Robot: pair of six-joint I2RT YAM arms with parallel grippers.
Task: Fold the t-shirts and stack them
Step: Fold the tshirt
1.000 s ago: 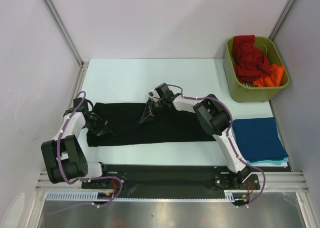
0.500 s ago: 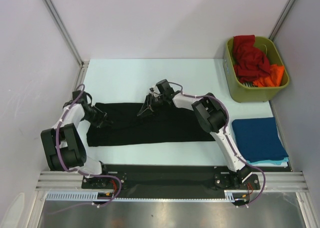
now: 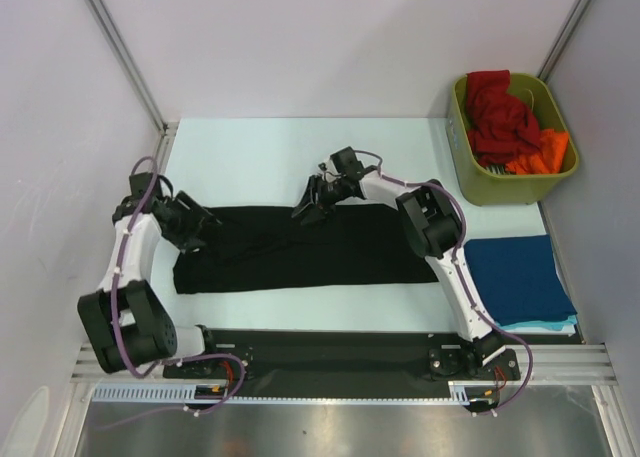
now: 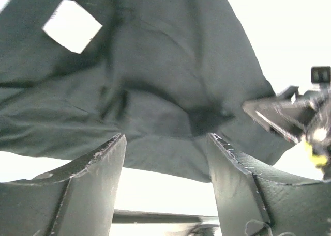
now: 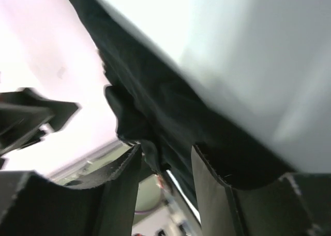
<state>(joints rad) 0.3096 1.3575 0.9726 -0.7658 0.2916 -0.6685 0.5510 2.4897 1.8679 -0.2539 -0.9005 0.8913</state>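
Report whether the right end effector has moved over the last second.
Yes. The right end effector has shifted toward the table's far edge and slightly toward the green bin.

My left pincer [image 4: 166, 143] has its 2 fingers [image 4: 98, 169] parted, with nothing between them. Beyond them I see a black shirt [image 4: 155, 81] lying rumpled on the white surface [image 4: 279, 29]. The right pincer [image 4: 289, 117] is by the middle of the shirt's far edge.

The black t-shirt [image 4: 155, 91] is cut off by the left wrist view's edges and blurred in the right wrist view, while a teal t-shirt [image 3: 540, 327] is almost wholly covered by the folded dark blue t-shirt [image 3: 515, 277].
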